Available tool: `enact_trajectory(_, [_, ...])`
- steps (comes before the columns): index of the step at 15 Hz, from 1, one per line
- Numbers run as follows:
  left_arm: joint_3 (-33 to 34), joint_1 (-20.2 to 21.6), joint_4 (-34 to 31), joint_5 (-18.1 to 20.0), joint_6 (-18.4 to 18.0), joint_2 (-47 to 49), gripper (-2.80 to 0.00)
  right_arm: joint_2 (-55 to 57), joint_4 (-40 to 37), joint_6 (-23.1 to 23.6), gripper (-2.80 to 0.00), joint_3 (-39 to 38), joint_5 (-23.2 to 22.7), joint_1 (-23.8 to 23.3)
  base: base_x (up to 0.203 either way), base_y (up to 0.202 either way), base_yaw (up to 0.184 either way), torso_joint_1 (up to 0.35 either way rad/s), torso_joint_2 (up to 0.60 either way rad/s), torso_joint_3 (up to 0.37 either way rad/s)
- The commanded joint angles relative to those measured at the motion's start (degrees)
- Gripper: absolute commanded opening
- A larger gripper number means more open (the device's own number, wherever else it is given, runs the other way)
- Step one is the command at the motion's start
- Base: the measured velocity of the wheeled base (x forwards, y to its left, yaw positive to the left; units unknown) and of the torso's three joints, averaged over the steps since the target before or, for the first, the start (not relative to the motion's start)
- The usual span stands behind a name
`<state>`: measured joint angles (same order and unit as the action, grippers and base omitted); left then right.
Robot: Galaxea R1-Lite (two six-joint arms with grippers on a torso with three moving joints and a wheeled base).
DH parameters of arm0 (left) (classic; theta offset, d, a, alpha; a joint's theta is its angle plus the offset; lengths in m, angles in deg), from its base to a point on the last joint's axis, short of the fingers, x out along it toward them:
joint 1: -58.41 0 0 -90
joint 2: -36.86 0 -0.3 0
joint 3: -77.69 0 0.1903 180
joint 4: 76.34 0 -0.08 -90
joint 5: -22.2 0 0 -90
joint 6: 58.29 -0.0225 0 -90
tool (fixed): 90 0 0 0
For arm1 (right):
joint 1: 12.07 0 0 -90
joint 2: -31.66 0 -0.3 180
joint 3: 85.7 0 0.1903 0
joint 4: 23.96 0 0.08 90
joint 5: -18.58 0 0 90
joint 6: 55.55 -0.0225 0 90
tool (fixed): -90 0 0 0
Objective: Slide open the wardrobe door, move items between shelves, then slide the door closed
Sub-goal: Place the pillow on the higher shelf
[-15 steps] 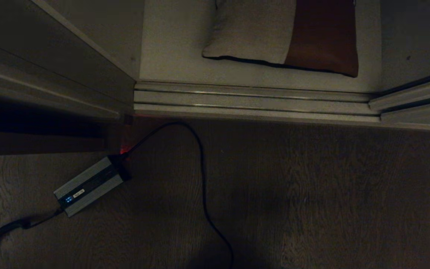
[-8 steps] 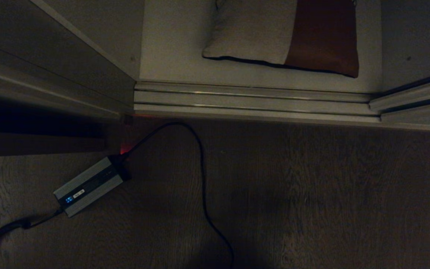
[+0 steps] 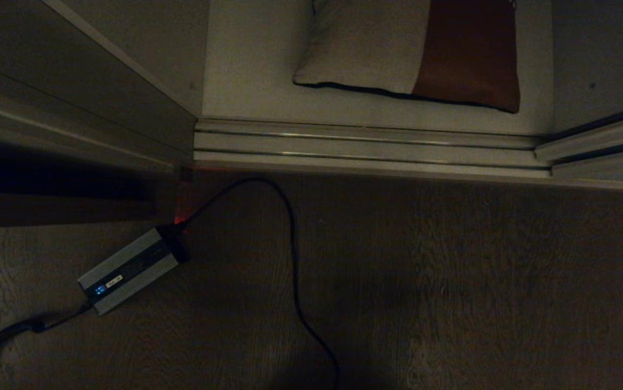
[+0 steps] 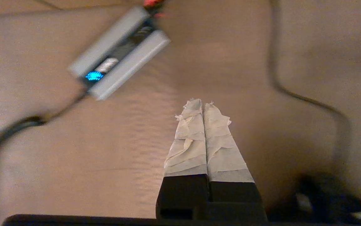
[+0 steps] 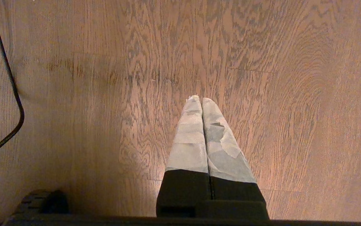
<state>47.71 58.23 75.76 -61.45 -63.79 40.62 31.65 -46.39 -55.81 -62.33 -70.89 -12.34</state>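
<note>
In the head view the wardrobe stands open in front of me. A cushion (image 3: 408, 51) with a beige block and a rust-brown block lies flat on the off-white bottom shelf (image 3: 251, 81). To the right of the opening is the grey-green sliding wardrobe door (image 3: 603, 54). Neither arm shows in the head view. My left gripper (image 4: 203, 105) hangs shut and empty over the wooden floor, near a grey charger box (image 4: 119, 51). Over bare floor my right gripper (image 5: 199, 99) is shut with nothing in it. Other items are out of view.
The ribbed metal floor track (image 3: 365, 146) runs along the front of the shelf. The grey charger box (image 3: 130, 269) lies on the floor at the left. Its black cable (image 3: 292, 254) loops across the floor in front of the wardrobe. A dark wooden panel (image 3: 57, 208) stands left.
</note>
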Motion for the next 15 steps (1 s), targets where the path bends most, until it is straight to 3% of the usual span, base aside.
enact_trajectory(1, [-2.86, 0.04, -0.21, 2.47, 1.71, 6.78, -2.80, -0.08, 0.03, 0.00, -2.80, -0.18, 0.00, 0.00, 0.000, 0.000, 0.000, 0.000, 0.00, 0.000])
enact_trajectory(4, [-5.63, 0.05, -0.36, 10.66, 6.43, 17.54, -2.80, -0.08, 0.03, 0.00, -2.80, -0.18, 0.00, 0.00, 0.000, 0.000, 0.000, 0.000, 0.00, 0.000])
enact_trajectory(7, [-8.90, 0.03, 0.07, 19.16, 8.14, 29.35, -2.80, -0.08, 0.03, 0.00, -2.80, -0.18, 0.00, 0.00, 0.000, 0.000, 0.000, 0.000, 0.00, 0.000])
enact_trajectory(9, [-10.81, -0.07, 2.66, 22.73, 8.96, 37.64, -2.80, -0.08, 0.03, 0.00, -2.80, -0.18, 0.00, 0.00, 0.000, 0.000, 0.000, 0.000, 0.00, 0.000])
enact_trajectory(12, [-12.35, -3.29, 10.80, 25.02, 9.87, 49.64, -2.80, -0.08, 0.03, 0.00, -2.80, -0.18, 0.00, 0.00, 0.000, 0.000, 0.000, 0.000, 0.00, 0.000])
enact_trajectory(15, [-16.63, -13.09, 15.77, 24.44, 13.47, 56.37, -2.80, -0.08, 0.03, 0.00, -2.80, -0.18, 0.00, 0.00, 0.000, 0.000, 0.000, 0.000, 0.00, 0.000])
